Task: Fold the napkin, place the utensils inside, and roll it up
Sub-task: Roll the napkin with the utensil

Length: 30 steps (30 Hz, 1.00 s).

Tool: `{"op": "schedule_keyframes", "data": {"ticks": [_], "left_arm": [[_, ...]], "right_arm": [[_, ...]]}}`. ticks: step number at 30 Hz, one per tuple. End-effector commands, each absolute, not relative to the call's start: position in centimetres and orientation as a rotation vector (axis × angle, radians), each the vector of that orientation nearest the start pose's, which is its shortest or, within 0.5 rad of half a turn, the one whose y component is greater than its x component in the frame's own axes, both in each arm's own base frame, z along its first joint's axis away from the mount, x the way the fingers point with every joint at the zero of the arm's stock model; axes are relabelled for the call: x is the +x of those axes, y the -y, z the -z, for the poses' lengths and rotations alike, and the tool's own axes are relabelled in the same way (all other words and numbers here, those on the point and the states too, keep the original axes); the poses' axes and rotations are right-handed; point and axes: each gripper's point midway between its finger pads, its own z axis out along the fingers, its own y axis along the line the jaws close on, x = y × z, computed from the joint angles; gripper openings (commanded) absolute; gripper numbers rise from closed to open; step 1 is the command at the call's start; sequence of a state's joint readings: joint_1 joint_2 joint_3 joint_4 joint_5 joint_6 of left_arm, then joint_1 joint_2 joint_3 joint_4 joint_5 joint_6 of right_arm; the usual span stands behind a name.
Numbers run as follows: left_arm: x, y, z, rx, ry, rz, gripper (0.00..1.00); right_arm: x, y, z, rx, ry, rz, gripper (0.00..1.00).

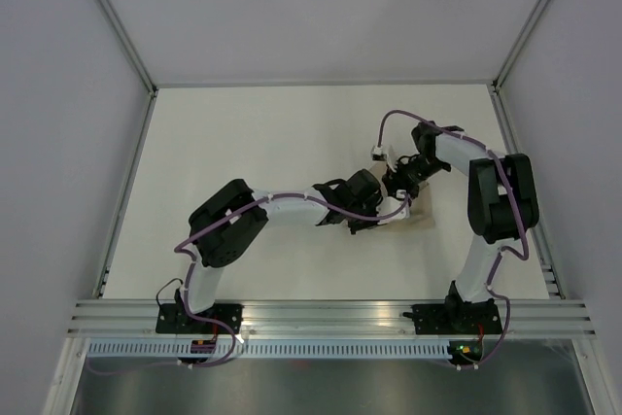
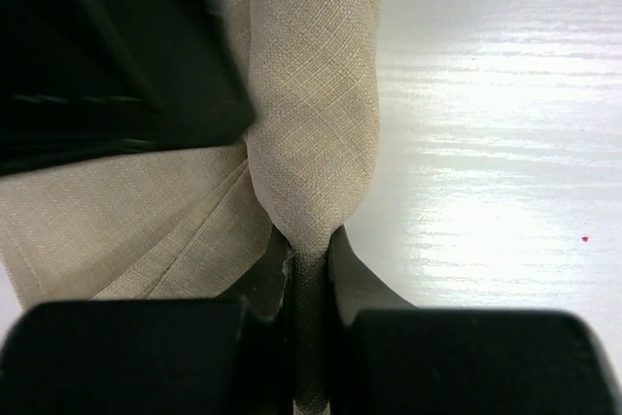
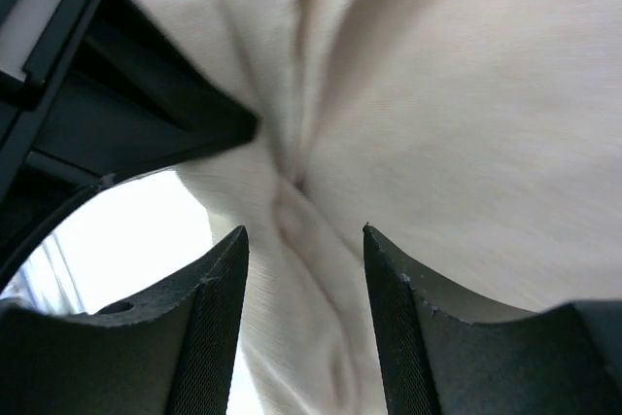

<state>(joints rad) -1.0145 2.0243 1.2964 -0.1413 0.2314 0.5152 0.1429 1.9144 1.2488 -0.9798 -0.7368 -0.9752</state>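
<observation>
The beige napkin lies bunched on the white table right of centre, mostly covered by both grippers. My left gripper is shut on a raised fold of the napkin, and the cloth is pinched tight between its fingers. My right gripper hangs close over the same cloth from the far side. Its fingers stand open with the napkin lying loose in and beyond the gap, not squeezed. The utensils are out of view.
The other arm's black body crowds the left wrist view, and likewise in the right wrist view. An aluminium rail runs along the near edge. Grey walls with metal posts enclose the table.
</observation>
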Motion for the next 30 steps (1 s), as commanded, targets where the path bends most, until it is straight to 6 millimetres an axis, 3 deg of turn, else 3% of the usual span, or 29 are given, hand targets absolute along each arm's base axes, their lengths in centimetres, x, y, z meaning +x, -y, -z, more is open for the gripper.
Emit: {"op": "schedule_keyframes", "data": {"ticks": [1,7,8,13,21,26,30], "left_arm": [[20.3,41.0,1.7,1.849,-1.933,0.640,0.02],[19.3,40.6,2.3,1.866,-2.053,0.716,0.02],[19.1,40.4,2.8,1.872,-2.088,0.722,0.02],[18.9,40.6,2.6,1.842,-2.236,0.830,0.02],[18.2,39.3,3.8,1.789,-2.467,0.936,0.02],[17.8,39.3,3.9,1.744,-2.550,1.052,0.02],[17.6,39.2,3.9,1.706,-2.608,1.131,0.02]], "right_arm": [[32.8,-12.4,-6.6,-1.274,-2.263,-0.806,0.57],[35.5,-9.8,-9.6,-1.081,-2.239,-0.740,0.58],[35.9,-8.6,-10.1,-1.039,-2.237,-0.727,0.57],[36.2,-5.9,-12.5,-0.942,-2.189,-0.677,0.57],[33.5,-5.1,-13.7,-0.983,-2.096,-0.534,0.57],[29.9,-6.3,-14.0,-1.130,-1.999,-0.573,0.57],[27.3,-7.1,-13.0,-1.266,-1.955,-0.565,0.59]]}}
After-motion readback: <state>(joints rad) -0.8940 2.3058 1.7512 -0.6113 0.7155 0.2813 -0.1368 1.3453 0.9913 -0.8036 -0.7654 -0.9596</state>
